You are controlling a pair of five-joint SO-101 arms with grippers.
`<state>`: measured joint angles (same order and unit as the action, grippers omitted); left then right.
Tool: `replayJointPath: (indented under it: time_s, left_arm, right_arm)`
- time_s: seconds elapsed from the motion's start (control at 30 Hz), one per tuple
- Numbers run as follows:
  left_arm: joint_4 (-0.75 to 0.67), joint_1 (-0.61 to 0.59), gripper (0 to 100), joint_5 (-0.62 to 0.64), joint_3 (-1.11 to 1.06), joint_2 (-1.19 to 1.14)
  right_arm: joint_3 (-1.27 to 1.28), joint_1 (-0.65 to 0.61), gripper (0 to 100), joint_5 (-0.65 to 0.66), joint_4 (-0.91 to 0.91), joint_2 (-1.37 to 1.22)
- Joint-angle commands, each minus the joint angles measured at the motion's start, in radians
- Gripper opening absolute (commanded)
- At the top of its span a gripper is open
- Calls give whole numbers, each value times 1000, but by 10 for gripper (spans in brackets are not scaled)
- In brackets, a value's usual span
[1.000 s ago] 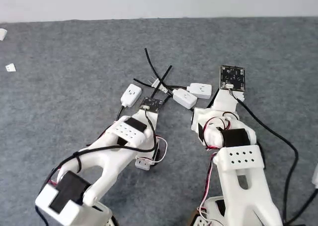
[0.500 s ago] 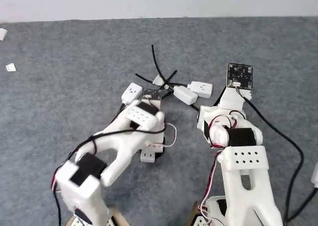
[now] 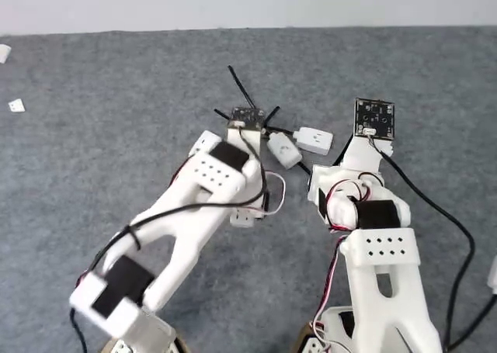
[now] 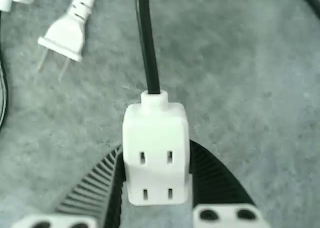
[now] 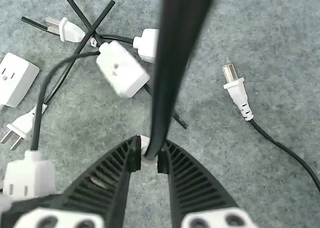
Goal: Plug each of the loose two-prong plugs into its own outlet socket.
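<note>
My left gripper is shut on a white outlet block; its slots face the camera and its black cord runs away over the carpet. A loose two-prong plug lies beyond it. My right gripper is shut on a black cord, which rises in front of the lens. In the high view the left arm reaches into the tangle of cords, with the right arm beside it. Two outlet blocks lie between them.
Grey carpet covers the table. Around the right gripper lie more outlet blocks and loose plugs with crossing black cords. A thick black cable trails off the right arm. Small white scraps sit far left.
The left arm has swung away from the near side toward the far cord tangle, and the cords there shifted. The right arm edged slightly right, then stayed still.
</note>
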<state>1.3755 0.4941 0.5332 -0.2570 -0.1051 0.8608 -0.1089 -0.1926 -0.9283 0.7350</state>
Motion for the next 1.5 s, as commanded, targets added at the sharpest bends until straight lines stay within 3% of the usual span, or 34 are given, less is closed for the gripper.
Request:
replayJointPath:
  time_s: [0.0,0.43,0.5,0.7,0.87,1.2,1.37,1.47]
  left_arm:
    - [-46,8,12,-74,-42,133]
    - [-184,-69,15,-25,108,-204]
    - [-193,-104,23,31,127,-222]
    - [-199,-110,228,48,113,-224]
    - [-180,-87,209,-37,107,-213]
    - [-250,-135,170,-169,-143,130]
    - [-341,-230,170,-304,-369,397]
    - [-433,-229,167,-331,-521,493]
  right_arm:
    - [-69,7,10,14,4,31]
    - [-69,7,9,14,2,30]
    - [-69,7,9,14,2,30]
    - [-69,5,9,14,2,30]
    - [-69,-18,9,14,2,27]
    - [-63,-44,9,12,4,21]
    - [-60,-90,9,6,4,21]
    - [-40,-113,9,6,27,21]
